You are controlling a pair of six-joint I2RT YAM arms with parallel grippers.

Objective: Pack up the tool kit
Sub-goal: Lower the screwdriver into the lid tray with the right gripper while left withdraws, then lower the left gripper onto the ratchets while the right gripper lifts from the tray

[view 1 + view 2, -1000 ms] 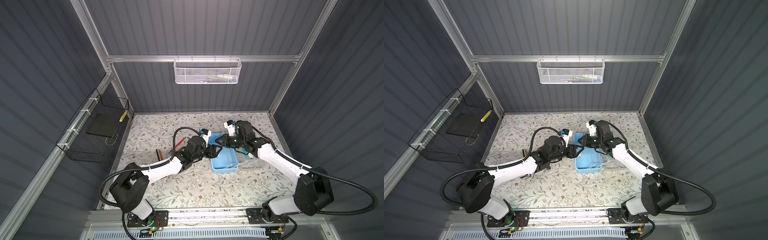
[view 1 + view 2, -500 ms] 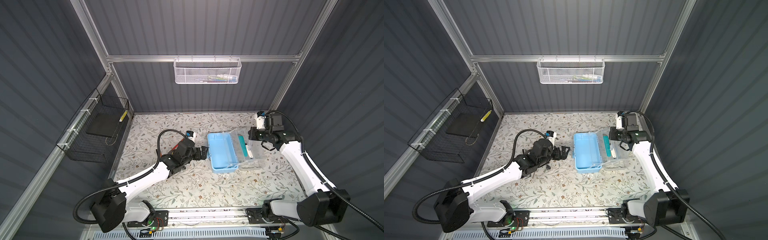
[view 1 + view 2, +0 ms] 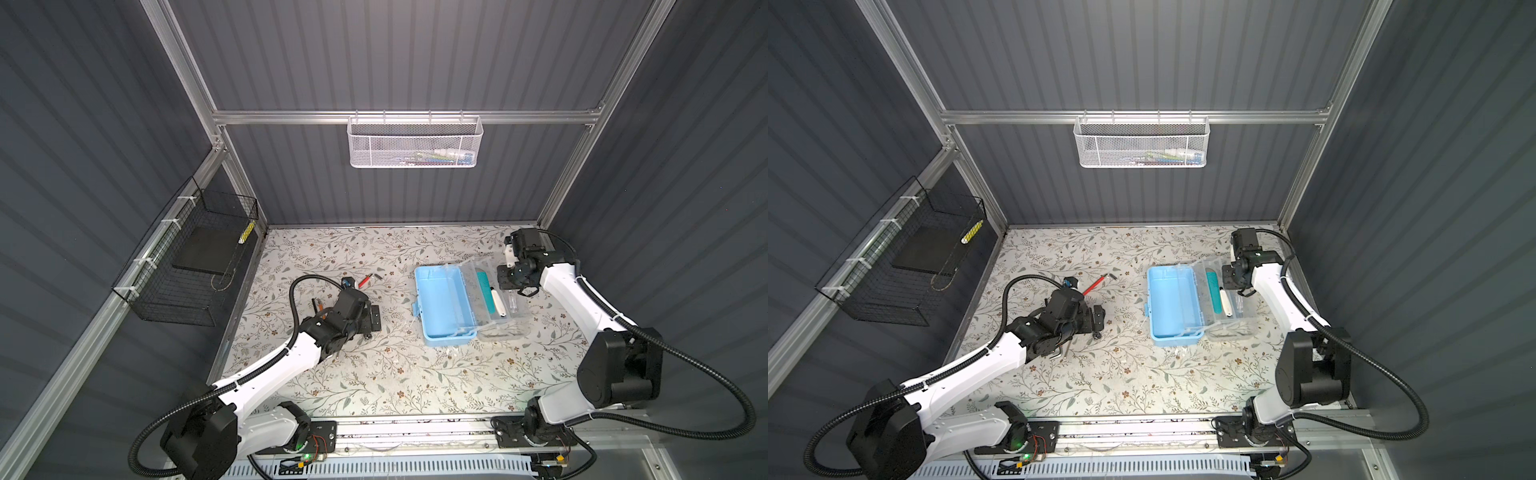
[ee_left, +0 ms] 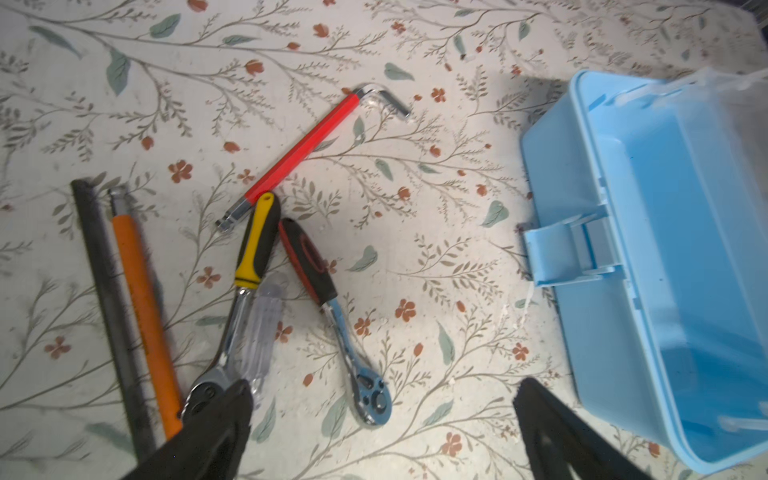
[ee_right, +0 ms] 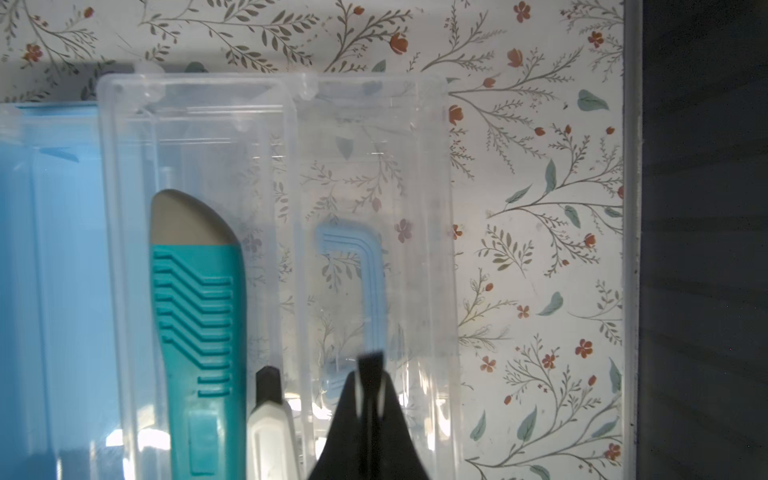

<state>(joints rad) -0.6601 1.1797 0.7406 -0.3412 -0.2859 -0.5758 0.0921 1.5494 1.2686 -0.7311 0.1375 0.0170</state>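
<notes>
The tool kit [image 3: 442, 307] sits open toward the bench's [image 3: 374, 374] right edge, its clear lid [image 5: 432, 208] folded flat on the side nearer that edge. A teal knife [image 5: 199, 332] lies in the clear plastic, in the lid or perhaps an inner tray. The right gripper [image 5: 370, 365], clenched on nothing, hangs over the lid. Left of centre, the left gripper [image 4: 382, 399] is spread wide above a ratchet [image 4: 332, 316], near a red hex key [image 4: 303, 153].

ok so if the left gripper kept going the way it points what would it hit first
Most likely the red-and-black ratchet: in the left wrist view its head lies between the open fingers of the left gripper. Height is hard to judge, so it could land on the floral mat beside it.
</notes>
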